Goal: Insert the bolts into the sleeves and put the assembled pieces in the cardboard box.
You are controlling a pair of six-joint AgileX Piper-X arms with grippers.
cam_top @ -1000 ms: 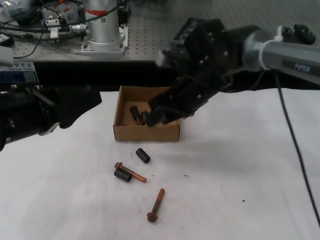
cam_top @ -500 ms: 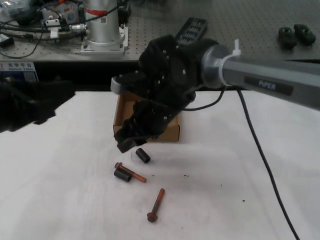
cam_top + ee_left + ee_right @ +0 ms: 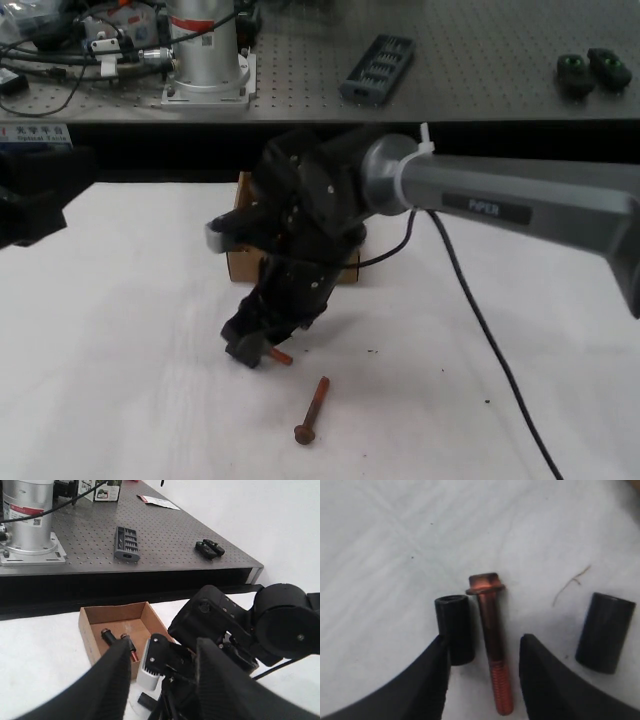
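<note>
The bolt (image 3: 492,645) lies flat on the white-covered bench (image 3: 380,540), parallel to and just beside a black sleeve (image 3: 455,629). The right pincer (image 3: 484,652) stands wide around both. A second sleeve (image 3: 605,632) lies apart. The high view adds a loose bolt (image 3: 312,408), its head nearest the camera. The left wrist view adds the cardboard box (image 3: 86,635) holding two assembled pieces (image 3: 127,644), beyond the wide left pincer (image 3: 162,655).

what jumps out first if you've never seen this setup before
The right gripper hangs low over the white cloth, a copper-coloured bolt between its open fingers and a black sleeve right beside it. A second sleeve lies apart, and another bolt lies loose nearer the high view's camera. Behind sits the cardboard box with a few pieces inside.
</note>
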